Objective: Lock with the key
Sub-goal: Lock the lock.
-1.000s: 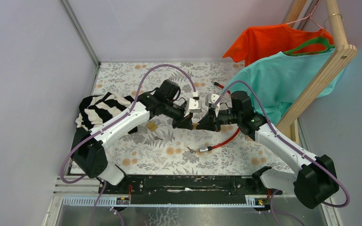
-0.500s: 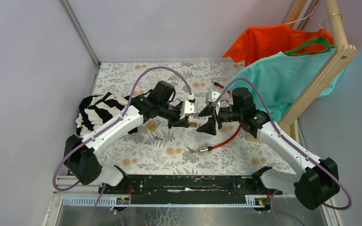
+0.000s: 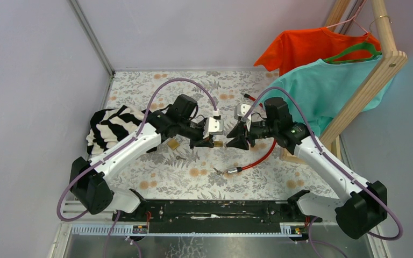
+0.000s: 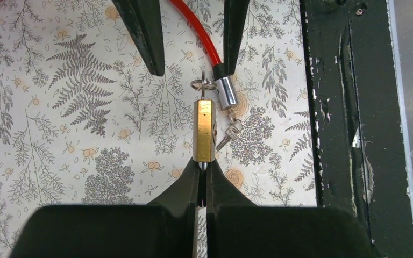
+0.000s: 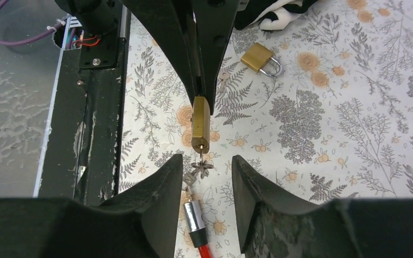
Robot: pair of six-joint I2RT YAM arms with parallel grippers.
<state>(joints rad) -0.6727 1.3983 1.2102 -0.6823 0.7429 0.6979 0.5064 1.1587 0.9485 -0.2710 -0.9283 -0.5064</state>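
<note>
- The left gripper (image 4: 201,173) is seen clenched on the shackle end of a brass padlock (image 4: 204,129), which is held above the table (image 3: 279,183) near its middle.
- The padlock's body is pointed to the right, toward the right gripper (image 5: 207,159).
- A key (image 5: 201,164) with a small ring is seen protruding from the padlock's free end.
- The right gripper is held released, with one finger on either side of the key and apart from it.
- A second padlock (image 3: 173,144) is seen lying on the table, left of the held one and beside a striped cloth (image 3: 113,123).
- A red cable (image 3: 259,157) with a metal tip is laid on the table below the grippers, and loose keys (image 3: 217,171) are seen just beside the tip.
</note>
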